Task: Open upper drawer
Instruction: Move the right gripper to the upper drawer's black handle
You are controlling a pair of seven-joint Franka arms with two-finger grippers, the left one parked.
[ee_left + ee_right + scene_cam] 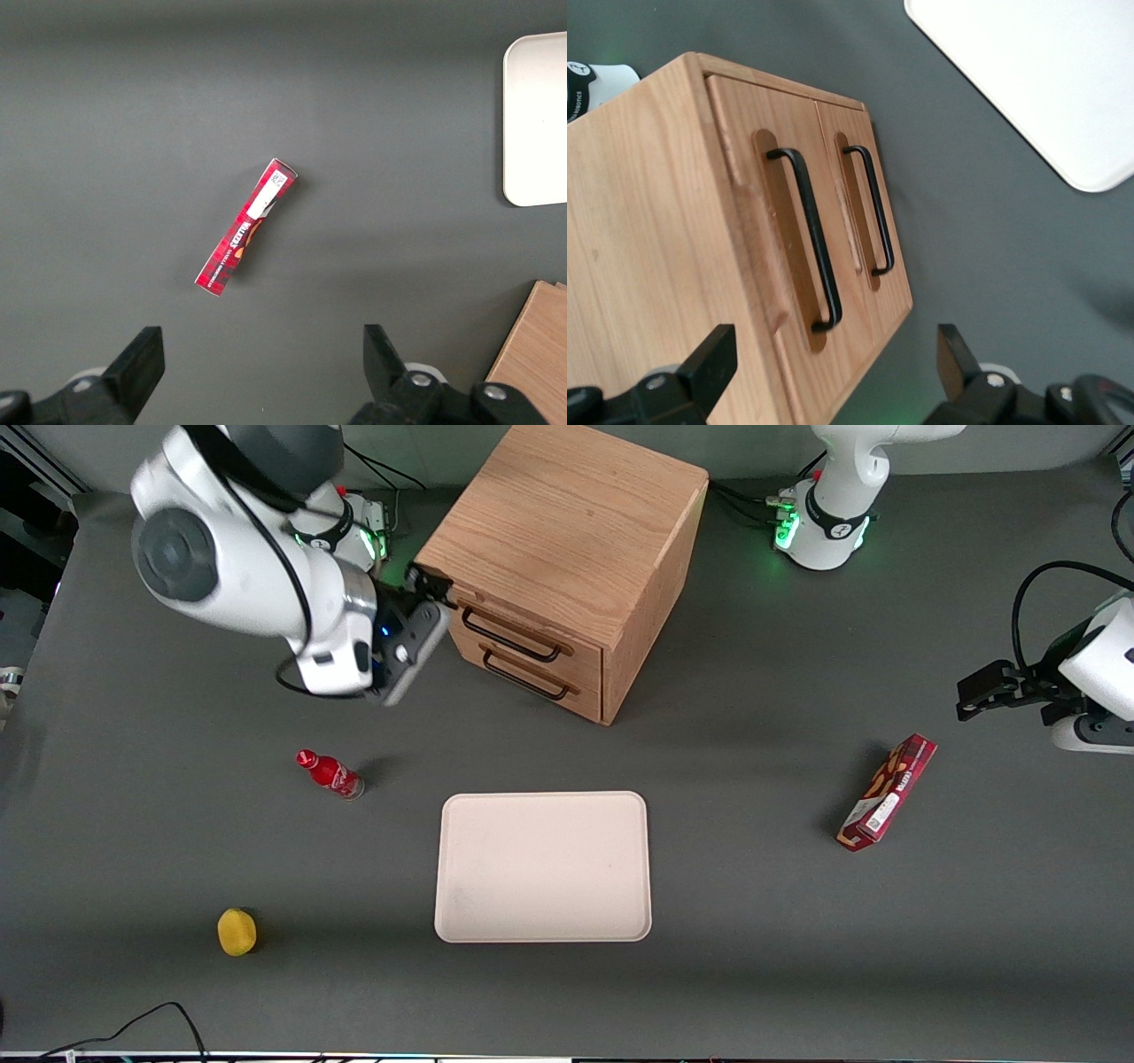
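Note:
The light-oak cube cabinet (567,531) stands at the back of the table. Its upper drawer (532,624) is shut, and its long black wire handle (509,636) lies flat along the front. The lower drawer (540,691) beneath it is also shut. My gripper (436,590) is open and empty at the upper front corner of the cabinet, toward the working arm's end, close to the end of the upper handle. In the right wrist view the open gripper (833,372) faces the upper drawer (757,204), its handle (811,239) and the lower handle (873,208).
A pale tray (542,866) lies nearer the front camera than the cabinet. A red bottle (330,773) lies below my arm, and a yellow fruit (236,932) lies nearer the camera. A red snack box (888,792) lies toward the parked arm's end.

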